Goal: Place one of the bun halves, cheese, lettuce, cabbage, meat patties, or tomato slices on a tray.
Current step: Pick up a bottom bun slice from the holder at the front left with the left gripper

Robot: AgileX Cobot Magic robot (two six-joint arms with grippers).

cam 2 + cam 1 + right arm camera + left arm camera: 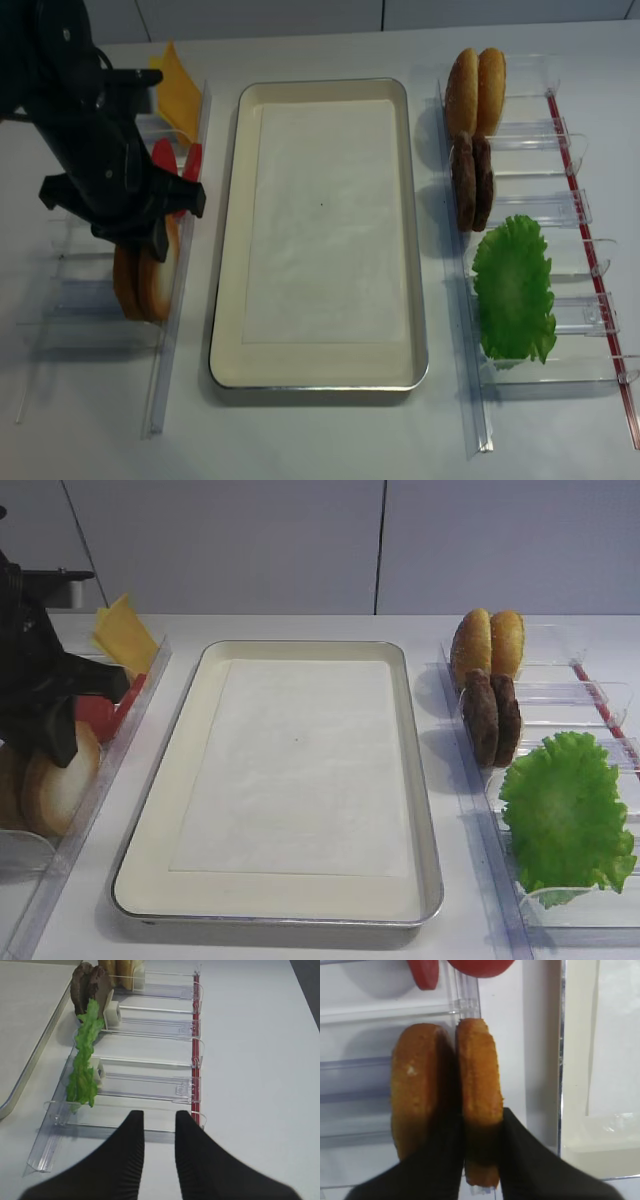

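Clear racks on a white surface

Clear plastic bins (545, 215) with red-edged dividers stand right; another clear rack (100, 300) left; shiny golden-orange buns (487, 643) stand upright behind.

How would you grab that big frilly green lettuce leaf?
From above, pinching the top ruffled edge of the lettuce. It stands upright on edge in its clear bin, thin as seen from the right wrist camera, so fingers fit either side of it.

Two high views look down on the tray (420, 810), one frontal, one steeper; wrist views sit close over side racks.
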